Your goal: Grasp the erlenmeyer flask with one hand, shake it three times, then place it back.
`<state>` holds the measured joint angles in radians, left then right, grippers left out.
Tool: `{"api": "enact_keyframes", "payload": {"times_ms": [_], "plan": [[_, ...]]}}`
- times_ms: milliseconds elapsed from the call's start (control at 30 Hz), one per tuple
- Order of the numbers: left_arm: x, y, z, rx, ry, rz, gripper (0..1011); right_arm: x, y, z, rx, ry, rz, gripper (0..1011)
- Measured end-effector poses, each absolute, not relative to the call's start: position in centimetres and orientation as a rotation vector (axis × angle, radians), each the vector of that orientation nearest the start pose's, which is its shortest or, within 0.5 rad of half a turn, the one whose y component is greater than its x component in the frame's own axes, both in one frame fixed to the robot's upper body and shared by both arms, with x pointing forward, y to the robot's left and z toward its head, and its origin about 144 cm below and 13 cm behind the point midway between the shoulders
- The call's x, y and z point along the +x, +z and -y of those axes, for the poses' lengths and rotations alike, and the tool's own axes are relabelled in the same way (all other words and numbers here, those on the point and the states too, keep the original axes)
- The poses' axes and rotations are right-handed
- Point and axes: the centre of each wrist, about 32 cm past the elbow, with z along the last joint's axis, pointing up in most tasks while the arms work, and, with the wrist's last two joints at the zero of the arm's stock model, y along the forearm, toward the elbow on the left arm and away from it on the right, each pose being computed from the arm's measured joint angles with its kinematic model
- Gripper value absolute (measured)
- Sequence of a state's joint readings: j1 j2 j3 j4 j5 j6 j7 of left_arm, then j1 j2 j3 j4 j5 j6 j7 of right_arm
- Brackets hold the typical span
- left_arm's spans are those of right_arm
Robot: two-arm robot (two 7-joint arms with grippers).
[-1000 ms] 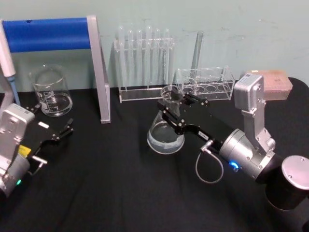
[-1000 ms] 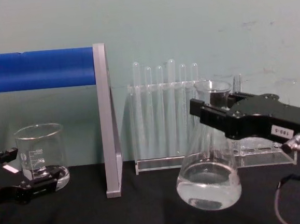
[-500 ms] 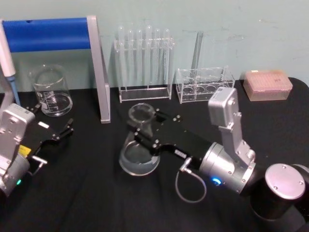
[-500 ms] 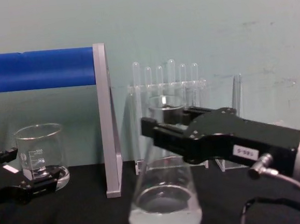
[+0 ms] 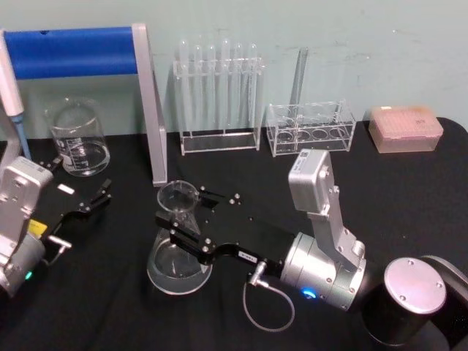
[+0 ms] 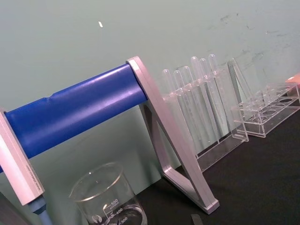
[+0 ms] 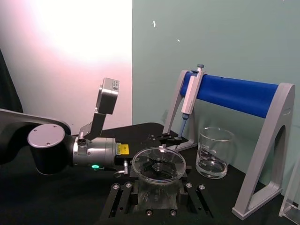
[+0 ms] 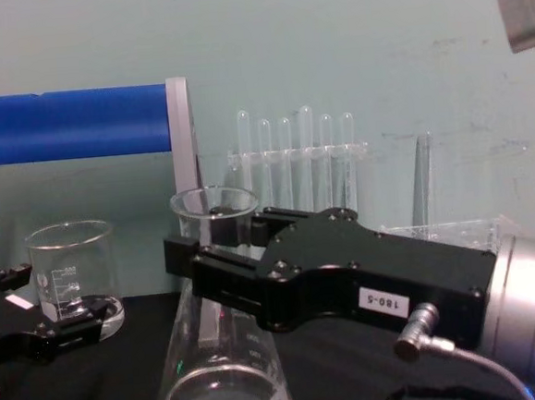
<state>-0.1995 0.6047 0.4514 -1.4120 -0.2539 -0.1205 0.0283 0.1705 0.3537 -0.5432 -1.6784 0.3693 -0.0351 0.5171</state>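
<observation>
Erlenmeyer flask [image 5: 178,259] farther left, neck in right tool [image 5: 180,208].

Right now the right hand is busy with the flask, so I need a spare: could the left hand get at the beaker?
Probably yes: the left hand sits open before the beaker, nothing between them; the right hand and erlenmeyer flask are off to its right.

Clear erlenmeyer flask [image 5: 174,257], black right gripper [image 5: 179,207] with white label [image 5: 245,255], black desk [image 5: 124,314], blue stand bar [image 5: 73,51], pink box [image 5: 406,126], teal wall [image 5: 365,29].
</observation>
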Motion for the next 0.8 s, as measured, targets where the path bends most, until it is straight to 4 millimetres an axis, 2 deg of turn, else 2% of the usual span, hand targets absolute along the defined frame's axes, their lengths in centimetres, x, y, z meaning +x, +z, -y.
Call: {"api": "enact_keyframes", "payload": {"times_ms": [300,800], "plan": [[48.9,114.0,-31.0,0.304,1.248,0.285,1001,46.6,118.5,16.6,0.051,-0.572,0.095,456],[48.9,114.0,-31.0,0.304,1.248,0.285,1001,49.2,118.4,19.8,0.044,-0.861,0.137,456]]}}
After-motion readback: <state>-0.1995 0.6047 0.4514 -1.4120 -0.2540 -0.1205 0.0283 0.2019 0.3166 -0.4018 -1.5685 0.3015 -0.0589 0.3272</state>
